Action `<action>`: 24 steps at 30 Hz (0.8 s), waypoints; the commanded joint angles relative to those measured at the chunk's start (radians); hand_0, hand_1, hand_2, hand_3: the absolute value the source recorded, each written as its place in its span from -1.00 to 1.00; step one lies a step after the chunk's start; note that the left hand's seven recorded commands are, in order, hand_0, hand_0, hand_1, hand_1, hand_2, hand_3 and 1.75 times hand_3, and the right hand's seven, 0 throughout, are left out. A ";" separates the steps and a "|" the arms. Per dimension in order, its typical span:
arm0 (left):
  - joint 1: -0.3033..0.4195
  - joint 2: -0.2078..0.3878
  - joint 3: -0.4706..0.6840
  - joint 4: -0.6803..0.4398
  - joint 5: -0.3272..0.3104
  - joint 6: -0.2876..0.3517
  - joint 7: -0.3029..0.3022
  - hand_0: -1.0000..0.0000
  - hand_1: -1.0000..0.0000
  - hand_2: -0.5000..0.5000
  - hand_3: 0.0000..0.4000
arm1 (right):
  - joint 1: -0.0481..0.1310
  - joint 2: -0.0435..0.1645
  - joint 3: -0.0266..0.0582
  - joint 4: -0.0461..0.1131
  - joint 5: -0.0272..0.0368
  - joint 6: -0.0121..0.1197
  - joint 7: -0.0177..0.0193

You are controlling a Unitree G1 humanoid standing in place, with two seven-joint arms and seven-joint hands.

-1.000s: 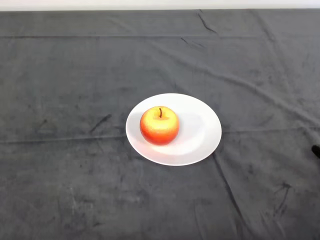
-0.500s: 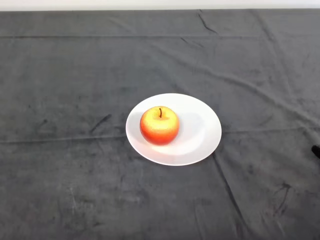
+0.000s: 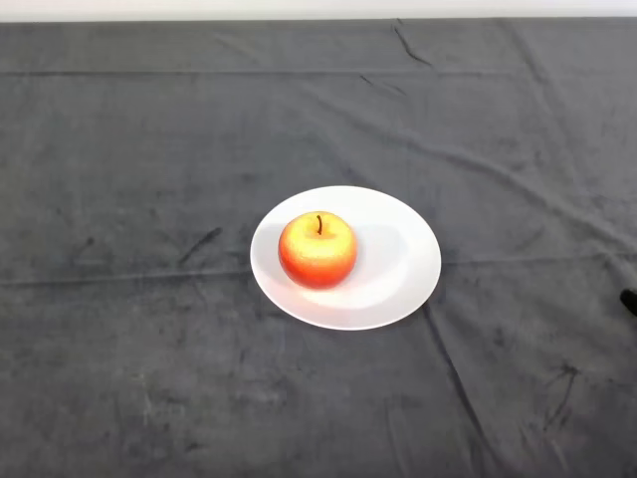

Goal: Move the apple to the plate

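A red and yellow apple with a dark stem stands upright on the left part of a round white plate. The plate lies near the middle of the table on the dark cloth.
A small dark object shows at the right edge of the view; I cannot tell what it is. The cloth has creases across it.
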 commanded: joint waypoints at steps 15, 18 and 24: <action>-0.054 0.045 0.028 0.040 0.000 -0.019 -0.011 1.00 1.00 0.00 -1.00 | 0.045 0.022 0.0040 0.059 0.0205 0.033 -0.0028; -0.056 0.043 0.026 0.039 0.001 -0.018 -0.011 1.00 1.00 0.00 -1.00 | 0.045 0.022 0.0040 0.059 0.0205 0.033 -0.0028; -0.055 0.042 0.026 0.032 -0.001 -0.013 -0.013 1.00 1.00 0.00 -1.00 | 0.045 0.022 0.0040 0.059 0.0206 0.033 -0.0028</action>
